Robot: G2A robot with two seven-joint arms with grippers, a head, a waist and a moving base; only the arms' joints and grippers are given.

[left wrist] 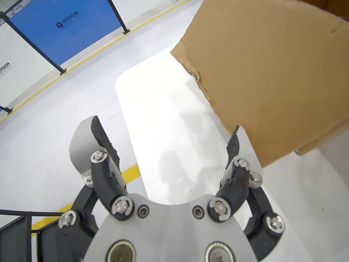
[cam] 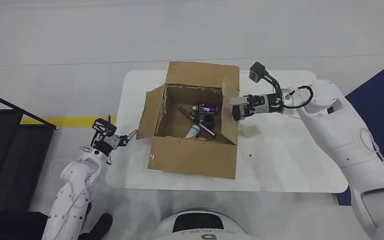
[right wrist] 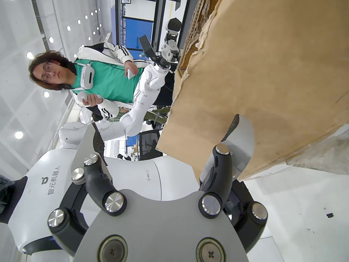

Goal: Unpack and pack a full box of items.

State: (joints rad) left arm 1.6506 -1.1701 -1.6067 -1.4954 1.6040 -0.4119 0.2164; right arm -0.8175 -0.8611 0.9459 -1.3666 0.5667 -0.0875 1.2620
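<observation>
Looking down from the top, you have the cardboard box (cam: 192,157) standing open on the white table (cam: 288,162), some of its flaps folded outward. Inside it lie a dark can (cam: 207,108) with a blue label, a white bottle (cam: 193,131) on its side and a dark rod (cam: 191,114) laid diagonally across the floor. The print on the can and bottle is too small to read.

Your right gripper (cam: 235,110) (right wrist: 165,124) sits just beside the outer face of the right flap (cam: 230,96), jaws spread wide and empty. One finger is close against the cardboard, though you cannot tell whether it touches.

Your left gripper (cam: 124,138) (left wrist: 163,126) hangs over the table's left edge, near the left flap (cam: 150,114), also spread wide with nothing between its fingers.

Beyond the table, blue panels (left wrist: 62,23) carry a small dark logo and lettering.
</observation>
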